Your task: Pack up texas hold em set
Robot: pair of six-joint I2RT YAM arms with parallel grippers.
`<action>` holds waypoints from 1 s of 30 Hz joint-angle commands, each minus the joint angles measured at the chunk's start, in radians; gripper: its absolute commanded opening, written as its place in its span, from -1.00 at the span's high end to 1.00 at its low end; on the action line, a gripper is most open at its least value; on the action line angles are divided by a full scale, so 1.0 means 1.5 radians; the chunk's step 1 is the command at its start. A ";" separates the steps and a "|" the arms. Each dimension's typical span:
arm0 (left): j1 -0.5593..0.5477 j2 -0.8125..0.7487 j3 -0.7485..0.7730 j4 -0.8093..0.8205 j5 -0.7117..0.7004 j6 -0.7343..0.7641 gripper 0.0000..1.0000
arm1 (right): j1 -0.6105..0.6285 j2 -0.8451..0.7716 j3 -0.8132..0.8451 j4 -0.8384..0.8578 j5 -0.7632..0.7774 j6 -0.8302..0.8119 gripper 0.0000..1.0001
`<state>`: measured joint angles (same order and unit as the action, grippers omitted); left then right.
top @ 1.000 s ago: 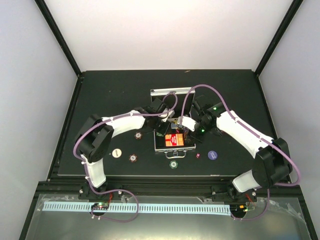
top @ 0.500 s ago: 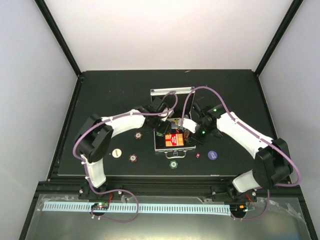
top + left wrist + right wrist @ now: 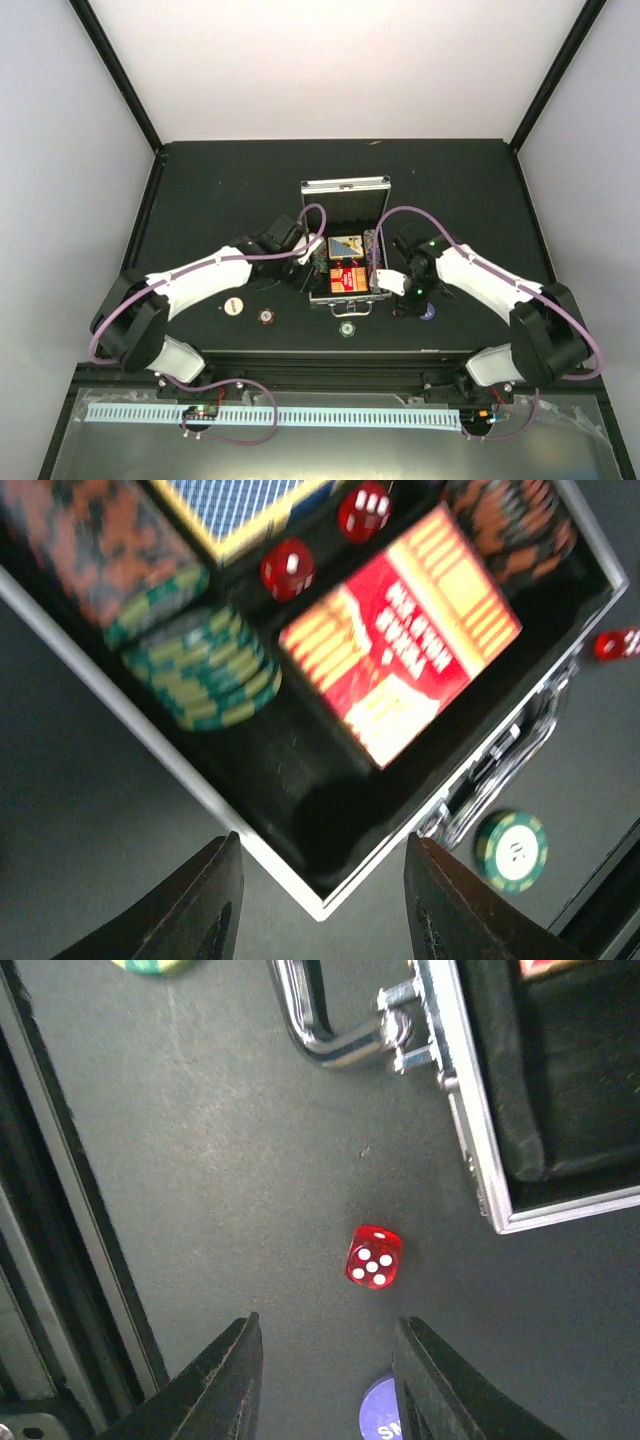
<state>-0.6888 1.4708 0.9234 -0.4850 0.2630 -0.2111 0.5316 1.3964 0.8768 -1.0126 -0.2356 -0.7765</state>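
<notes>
The left fingers (image 3: 205, 910) stand apart with nothing between them, hovering over the near left corner of the open case (image 3: 290, 780). Inside lie a stack of green chips (image 3: 205, 670), a red card box (image 3: 400, 675) and two red dice (image 3: 288, 568). The right fingers (image 3: 225, 1380) are also spread and empty, above a lone red die (image 3: 374, 1257) on the dark surface (image 3: 200, 1180), just right of the case handle (image 3: 320, 1030). A purple chip (image 3: 385, 1415) lies near it.
</notes>
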 commanded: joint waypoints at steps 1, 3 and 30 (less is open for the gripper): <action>-0.001 -0.021 -0.023 -0.017 -0.003 -0.013 0.05 | -0.003 0.024 -0.020 0.049 0.035 -0.026 0.22; 0.000 -0.021 -0.022 -0.018 -0.006 -0.016 0.05 | -0.002 0.037 -0.027 0.062 0.035 -0.029 0.22; 0.001 0.000 0.006 -0.026 -0.036 -0.010 0.03 | -0.001 0.109 -0.045 0.132 0.038 -0.038 0.45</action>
<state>-0.6888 1.4662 0.8951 -0.5095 0.2268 -0.2237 0.5316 1.5547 0.8219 -0.8352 -0.1783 -0.8314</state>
